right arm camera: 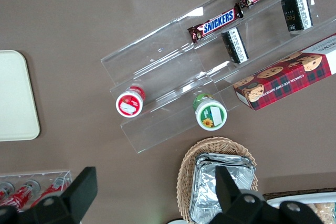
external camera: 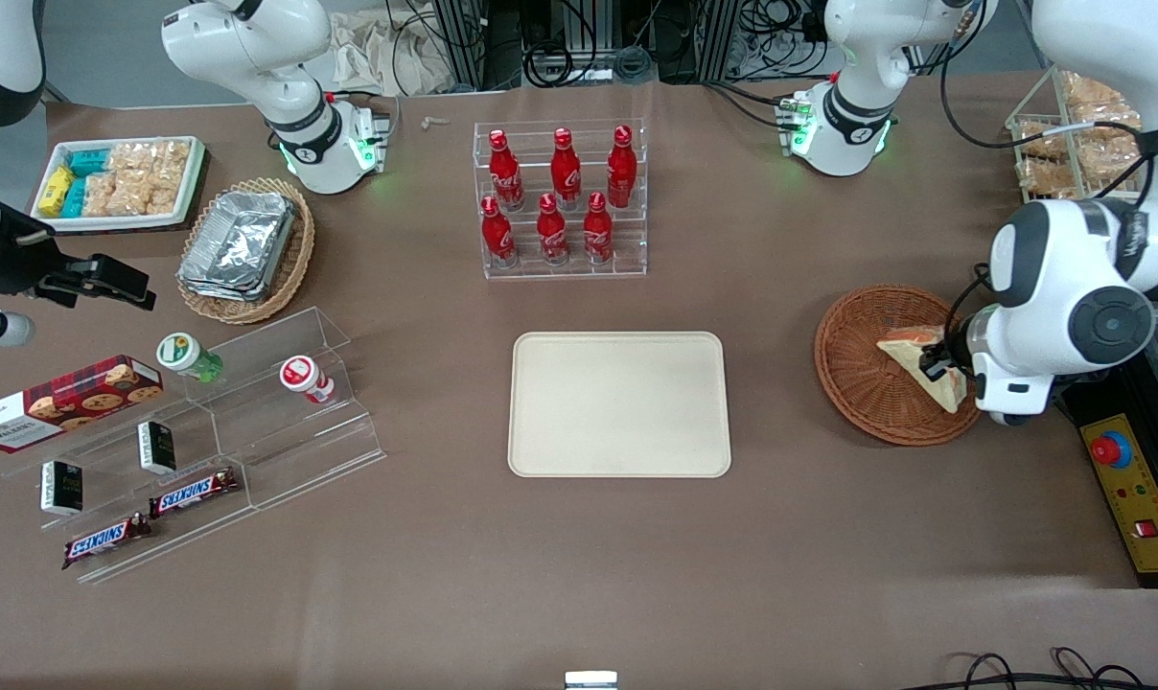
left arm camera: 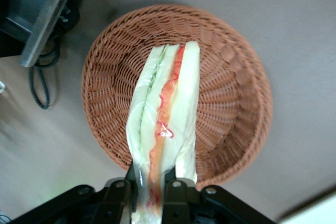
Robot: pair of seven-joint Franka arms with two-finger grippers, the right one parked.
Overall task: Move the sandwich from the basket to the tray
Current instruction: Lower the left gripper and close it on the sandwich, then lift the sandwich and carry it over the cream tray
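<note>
The left arm's gripper (left arm camera: 149, 190) has its fingers (left arm camera: 171, 187) pinched on the triangular white-bread sandwich (left arm camera: 165, 124) with red and green filling, held just above the round reddish-brown wicker basket (left arm camera: 231, 93). The flat cream-beige rectangular tray (external camera: 619, 403) lies well apart from the gripper, toward the parked arm's end.

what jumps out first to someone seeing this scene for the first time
The gripper, shut on the sandwich, holds the wedge over the reddish-brown basket at the working arm's end of the table. The bare cream tray lies mid-table. Farther from the front camera than the tray stands a clear rack of red cola bottles.
</note>
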